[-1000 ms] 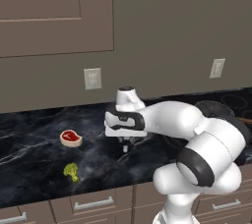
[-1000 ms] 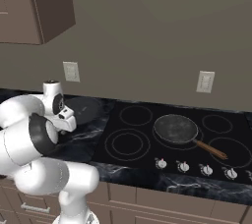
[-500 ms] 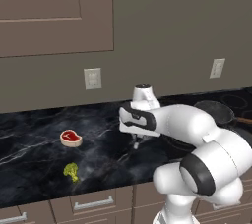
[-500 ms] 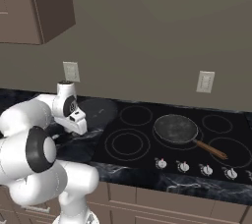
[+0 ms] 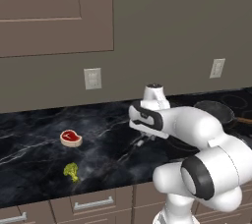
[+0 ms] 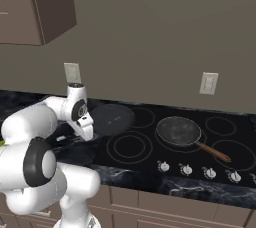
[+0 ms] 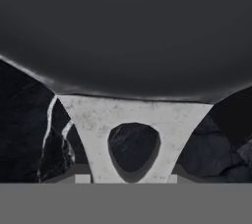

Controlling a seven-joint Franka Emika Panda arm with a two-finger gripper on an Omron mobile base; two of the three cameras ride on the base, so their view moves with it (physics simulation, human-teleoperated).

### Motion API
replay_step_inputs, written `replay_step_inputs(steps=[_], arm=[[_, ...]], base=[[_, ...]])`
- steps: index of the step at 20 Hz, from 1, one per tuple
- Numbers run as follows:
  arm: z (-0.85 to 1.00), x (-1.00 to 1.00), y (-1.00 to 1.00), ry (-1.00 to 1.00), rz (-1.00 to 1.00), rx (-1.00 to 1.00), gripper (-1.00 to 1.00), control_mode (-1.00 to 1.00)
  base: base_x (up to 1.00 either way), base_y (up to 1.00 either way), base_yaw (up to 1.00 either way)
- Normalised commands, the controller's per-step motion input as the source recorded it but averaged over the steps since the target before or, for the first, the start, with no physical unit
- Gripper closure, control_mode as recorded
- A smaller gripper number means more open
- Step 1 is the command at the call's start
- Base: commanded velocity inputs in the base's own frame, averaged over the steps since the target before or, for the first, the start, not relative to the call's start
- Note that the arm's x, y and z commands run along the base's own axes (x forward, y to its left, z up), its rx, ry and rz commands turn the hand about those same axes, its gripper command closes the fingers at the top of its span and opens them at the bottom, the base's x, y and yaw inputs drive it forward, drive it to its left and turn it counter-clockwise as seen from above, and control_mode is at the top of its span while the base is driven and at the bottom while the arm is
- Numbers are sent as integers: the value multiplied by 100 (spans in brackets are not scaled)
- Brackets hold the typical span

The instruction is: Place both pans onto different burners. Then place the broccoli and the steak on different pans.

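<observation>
We are mid-step carrying the black pan (image 6: 112, 119) by its pale handle (image 7: 133, 134) toward a free burner (image 6: 129, 146), centre of the right base view; next we must set it flat there. The end effector (image 6: 87, 131) is closed on that handle. The speckled pan (image 6: 178, 131) already sits on the cooktop; steak (image 5: 70, 138) and broccoli (image 5: 71, 171) wait lower left on the tabletop (image 5: 29, 154).

The black pan (image 7: 128, 31) is so close in the hand view that its round bowl runs off the top and both sides. Its pale handle (image 7: 133, 134) drops out of sight at the bottom, where the fingers show as a grey band. In the left base view the white arm (image 5: 197, 129) covers part of this pan and the speckled pan's wooden handle (image 5: 244, 120) is cut by the right edge
</observation>
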Motion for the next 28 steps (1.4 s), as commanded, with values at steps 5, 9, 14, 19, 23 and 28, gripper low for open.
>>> replay_step_inputs(steps=[5,9,14,19,23,28], arm=[[4,10,-19,5,-23,1,100,-100],[0,12,-14,8,-24,0,100,-100],[0,14,-14,9,-22,0,100,-100],[0,8,-14,9,-16,0,100,-100],[-3,0,-17,5,-6,0,100,-100],[-25,0,-2,0,-2,0,100,-100]], base=[[0,0,0],[0,0,0],[0,0,0],[0,0,0],[0,0,0],[0,0,0]])
